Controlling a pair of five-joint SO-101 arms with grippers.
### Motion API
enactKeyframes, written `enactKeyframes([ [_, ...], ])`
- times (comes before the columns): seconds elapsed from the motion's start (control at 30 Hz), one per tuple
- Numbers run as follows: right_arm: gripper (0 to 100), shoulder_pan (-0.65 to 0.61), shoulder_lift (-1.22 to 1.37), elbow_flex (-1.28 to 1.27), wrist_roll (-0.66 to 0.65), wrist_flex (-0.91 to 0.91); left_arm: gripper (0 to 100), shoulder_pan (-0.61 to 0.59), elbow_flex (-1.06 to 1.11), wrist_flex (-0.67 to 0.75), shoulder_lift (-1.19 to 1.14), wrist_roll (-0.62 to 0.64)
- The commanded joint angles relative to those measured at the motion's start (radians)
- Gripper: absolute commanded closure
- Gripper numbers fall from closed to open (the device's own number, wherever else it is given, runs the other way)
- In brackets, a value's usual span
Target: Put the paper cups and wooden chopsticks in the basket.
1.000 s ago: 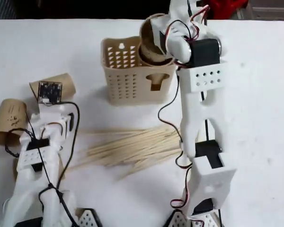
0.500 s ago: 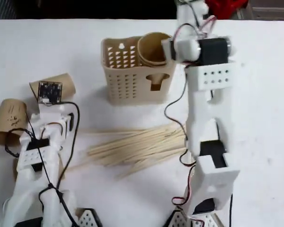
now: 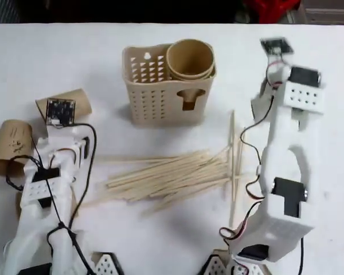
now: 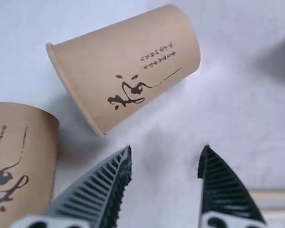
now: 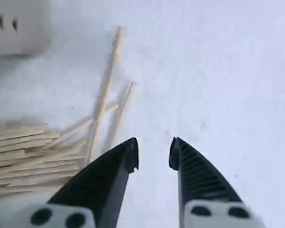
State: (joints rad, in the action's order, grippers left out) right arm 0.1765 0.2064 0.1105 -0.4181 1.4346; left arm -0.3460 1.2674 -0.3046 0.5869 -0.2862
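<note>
Right gripper [image 5: 153,152] slack, apparently empty, beside pale wooden chopsticks [image 3: 166,180] heaped mid white table [image 3: 57,51]; left gripper [image 4: 166,152] likewise unclenched; best pinch bundle crosswise at mid-length, then lift into beige perforated basket [image 3: 160,100].

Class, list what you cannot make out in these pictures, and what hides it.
High view: the basket wall hides how many cups are stacked inside.
High view: the left arm covers part of a lying cup.
Left wrist view: the picture's edge cuts off the second cup.
High view: the chopsticks overlap too much to count.
</note>
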Motion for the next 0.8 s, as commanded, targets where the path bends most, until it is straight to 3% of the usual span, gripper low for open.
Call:
enactKeyframes([
  [0.0, 86.8, -0.021, -0.051, -0.253, -0.014, -0.219, 75, 0.022, -0.006, 0.023, 0.028, -0.014],
  [0.2, 86.8, -0.097, -0.051, -0.425, -0.006, -0.34, 75, 0.022, -0.006, 0.023, 0.028, -0.014],
  [0.5, 87.2, -0.093, -0.001, -0.542, -0.014, -0.533, 75, 0.022, -0.006, 0.023, 0.028, -0.014],
  [0.6, 89.3, -0.074, 0.042, -0.529, -0.014, -0.538, 75, 0.022, -0.006, 0.021, 0.028, -0.014],
  [0.7, 99.2, -0.045, 0.05, -0.486, -0.012, -0.509, 75, 0.022, -0.006, 0.021, 0.028, -0.014],
  [0.77, 97.0, -0.021, 0.044, -0.476, -0.009, -0.506, 75, 0.022, -0.006, 0.021, 0.028, -0.014],
])
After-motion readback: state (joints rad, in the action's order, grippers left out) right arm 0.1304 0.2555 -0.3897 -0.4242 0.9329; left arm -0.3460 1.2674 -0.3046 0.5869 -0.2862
